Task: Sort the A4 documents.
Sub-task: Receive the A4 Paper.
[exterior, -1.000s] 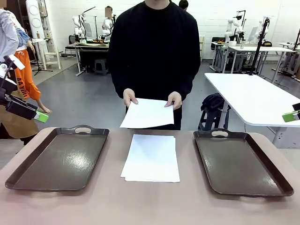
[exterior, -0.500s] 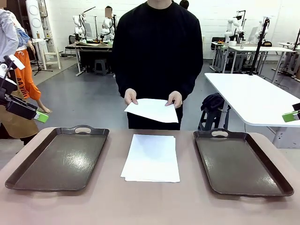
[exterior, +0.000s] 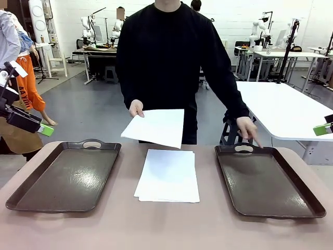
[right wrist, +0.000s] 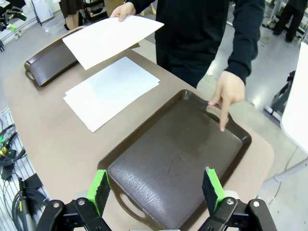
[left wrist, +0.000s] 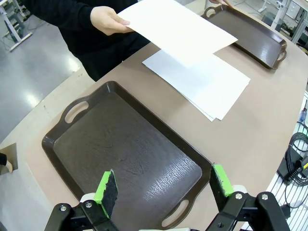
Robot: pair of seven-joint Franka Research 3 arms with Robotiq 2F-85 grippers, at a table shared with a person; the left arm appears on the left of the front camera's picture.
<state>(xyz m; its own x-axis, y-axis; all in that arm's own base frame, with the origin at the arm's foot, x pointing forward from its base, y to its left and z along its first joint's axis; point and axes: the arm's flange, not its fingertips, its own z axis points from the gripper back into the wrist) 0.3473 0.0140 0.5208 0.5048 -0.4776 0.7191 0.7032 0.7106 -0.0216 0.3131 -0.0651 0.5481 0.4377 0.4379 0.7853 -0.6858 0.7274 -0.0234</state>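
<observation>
Front view: one hand (exterior: 136,108) grips a sheet (exterior: 154,126) above the mid-table stack (exterior: 169,175); the other hand (exterior: 247,127) points at the right tray (exterior: 223,174). The left gripper (left wrist: 163,185) and right gripper (right wrist: 156,188) hang open. The right one likely must take that sheet next.

Your right gripper (right wrist: 157,188) hangs, jaws spread wide, above the near end of a dark tray (right wrist: 173,159). A person's hand (right wrist: 227,94) points one finger at that tray's far end, by the handle. Left of the tray, a stack of paper (right wrist: 111,91) lies on the counter (right wrist: 53,139). The person's other hand (right wrist: 122,10) holds one sheet (right wrist: 110,39) above the stack; a second tray (right wrist: 50,65) sits farther left.
</observation>
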